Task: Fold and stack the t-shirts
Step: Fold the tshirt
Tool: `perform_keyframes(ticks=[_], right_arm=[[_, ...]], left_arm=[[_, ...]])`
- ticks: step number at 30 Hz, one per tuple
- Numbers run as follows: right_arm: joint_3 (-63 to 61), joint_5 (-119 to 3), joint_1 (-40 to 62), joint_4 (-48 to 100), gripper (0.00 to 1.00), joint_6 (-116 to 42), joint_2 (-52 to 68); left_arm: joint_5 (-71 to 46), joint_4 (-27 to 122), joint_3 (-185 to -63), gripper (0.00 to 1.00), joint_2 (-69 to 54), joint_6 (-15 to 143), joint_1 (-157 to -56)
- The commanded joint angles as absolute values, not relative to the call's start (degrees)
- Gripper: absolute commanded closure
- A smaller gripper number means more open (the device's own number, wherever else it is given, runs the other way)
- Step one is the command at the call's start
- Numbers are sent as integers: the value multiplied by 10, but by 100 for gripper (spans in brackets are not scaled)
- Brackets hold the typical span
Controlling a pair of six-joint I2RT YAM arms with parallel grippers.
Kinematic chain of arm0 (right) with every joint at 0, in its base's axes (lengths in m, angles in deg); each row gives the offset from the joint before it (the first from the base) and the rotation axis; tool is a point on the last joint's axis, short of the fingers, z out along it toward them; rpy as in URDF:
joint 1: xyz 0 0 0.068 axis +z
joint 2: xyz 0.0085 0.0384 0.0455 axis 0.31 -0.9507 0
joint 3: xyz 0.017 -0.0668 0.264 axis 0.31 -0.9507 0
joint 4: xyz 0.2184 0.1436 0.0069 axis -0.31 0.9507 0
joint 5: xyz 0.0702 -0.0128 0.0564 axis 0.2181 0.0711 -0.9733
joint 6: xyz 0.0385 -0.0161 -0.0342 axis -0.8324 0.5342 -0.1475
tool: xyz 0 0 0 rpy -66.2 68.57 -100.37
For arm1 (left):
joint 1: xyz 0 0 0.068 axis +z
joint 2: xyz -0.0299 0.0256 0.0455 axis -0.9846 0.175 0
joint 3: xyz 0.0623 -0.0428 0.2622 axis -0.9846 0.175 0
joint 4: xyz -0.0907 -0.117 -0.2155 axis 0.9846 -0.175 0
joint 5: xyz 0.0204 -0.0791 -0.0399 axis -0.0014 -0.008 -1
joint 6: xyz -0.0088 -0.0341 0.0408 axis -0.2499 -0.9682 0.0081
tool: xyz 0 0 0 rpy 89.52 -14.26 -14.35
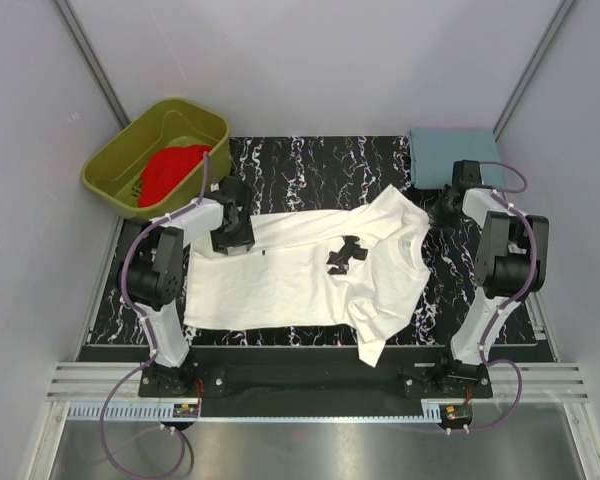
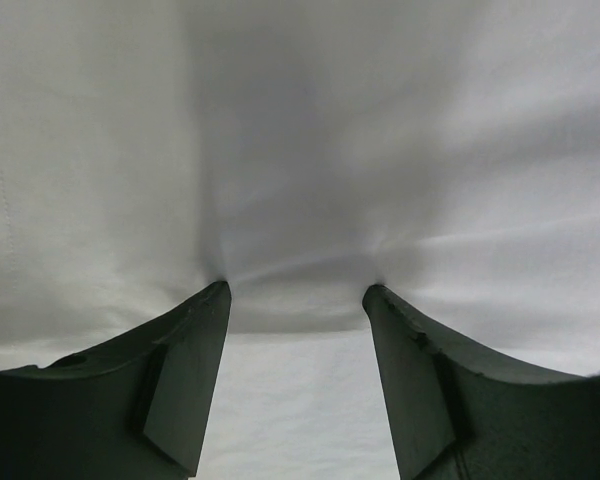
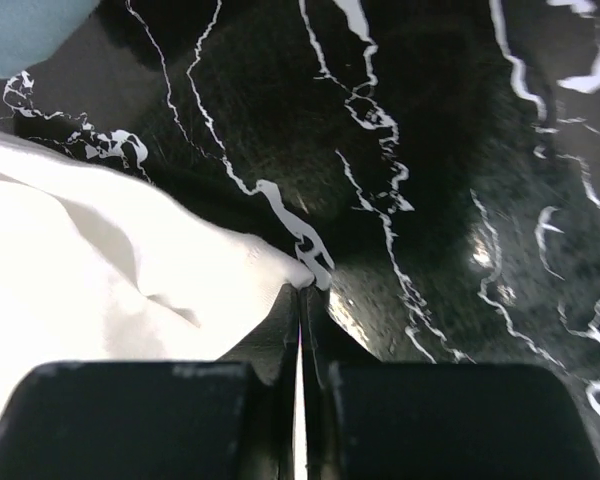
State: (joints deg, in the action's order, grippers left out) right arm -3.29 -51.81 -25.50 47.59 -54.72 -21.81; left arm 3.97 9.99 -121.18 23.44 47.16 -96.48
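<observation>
Top external view: the white t-shirt (image 1: 280, 275) lies spread across the black marbled bench (image 1: 310, 160), collar toward the right arm. It looks thin, limp and light, likely to drag and wrinkle, so hem corners and sleeve tips seem the best holds. The left gripper (image 1: 232, 238) is spread, its tips pressing into the hem end. The right gripper (image 1: 444, 207) is pressed together at the shoulder, beside the collar; whether on cloth I can't tell. The red t-shirt (image 1: 170, 172) sits in the green tub (image 1: 115, 165). A folded blue cloth (image 1: 450, 155) crowds the right arm.
</observation>
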Motion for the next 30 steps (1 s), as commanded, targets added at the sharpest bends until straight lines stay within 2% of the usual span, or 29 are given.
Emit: perform_keyframes(ticks=[1, 6, 9, 14, 17, 21, 24, 28, 30], right_arm=[[-29, -448, -264, 509, 100, -544, -178], [-33, -446, -267, 508, 100, -545, -168], [-32, -465, -267, 506, 94, -549, -162], [10, -433, -267, 594, 63, -565, -136], [12, -437, -267, 613, 61, -580, -100], [-21, -527, -254, 593, 61, -592, -63], [-50, -542, -223, 581, 60, -579, -48], [-125, -632, -183, 481, 50, -545, -5], [-160, -639, -184, 460, 48, -543, 9]], left_arm=[[53, 100, -1221, 35, 264, 460, -956], [-2, 119, -1220, 32, 251, 456, -957], [-36, 111, -1243, 27, 235, 482, -964], [-10, 56, -1283, 23, 195, 504, -961], [-4, 52, -1271, 22, 158, 520, -945], [30, 46, -1231, 23, 129, 538, -924], [28, 67, -1182, 25, 92, 523, -887], [-1, 78, -1163, 27, 62, 535, -853], [-16, 72, -1158, 29, 56, 542, -839]])
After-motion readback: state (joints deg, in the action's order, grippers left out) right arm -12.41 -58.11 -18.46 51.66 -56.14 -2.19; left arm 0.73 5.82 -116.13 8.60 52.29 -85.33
